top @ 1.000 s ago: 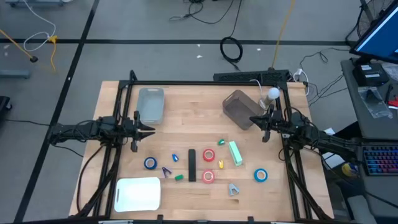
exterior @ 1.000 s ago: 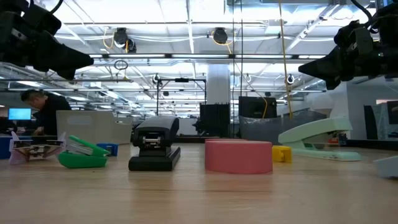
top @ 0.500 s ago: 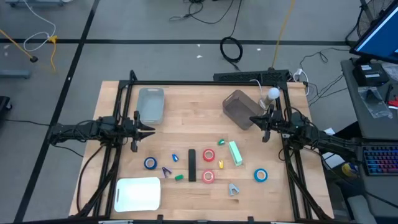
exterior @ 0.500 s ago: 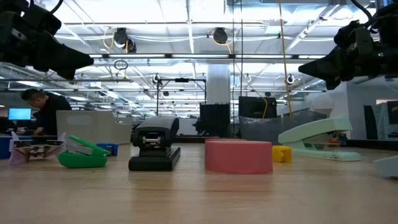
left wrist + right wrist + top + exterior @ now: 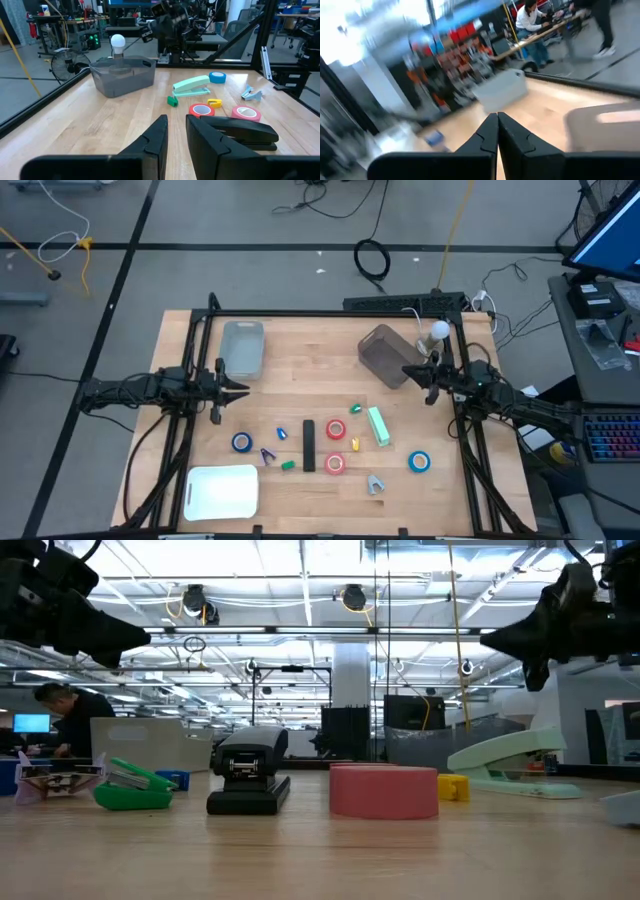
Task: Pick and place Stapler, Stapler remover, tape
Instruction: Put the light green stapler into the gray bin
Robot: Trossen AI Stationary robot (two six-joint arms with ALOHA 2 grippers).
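A black stapler (image 5: 309, 445) and a mint-green stapler (image 5: 378, 426) lie flat on the wooden table (image 5: 300, 370), near its middle. Around them lie two red tape rolls (image 5: 334, 429) (image 5: 335, 464) and two blue ones (image 5: 242, 442) (image 5: 418, 462). Small staple removers lie among them, a grey one (image 5: 375, 483) and a purple one (image 5: 268, 455), and small blue and green staplers (image 5: 288, 465). My left gripper (image 5: 176, 119) hovers level above the table's left side with a narrow gap between its fingers. My right gripper (image 5: 497, 116) hovers shut above the right side, beside the dark bin (image 5: 385, 355).
A pale blue-grey bin (image 5: 243, 346) stands at the back left and a white tray (image 5: 222, 492) at the near left corner. A black frame (image 5: 330, 313) borders the table. A lamp bulb (image 5: 439, 330) stands behind the dark bin. People work at desks beyond the table.
My right gripper has rolled about its own axis while staying in place; its outline in the low view has turned. The left arm and all the things on the table have kept still.
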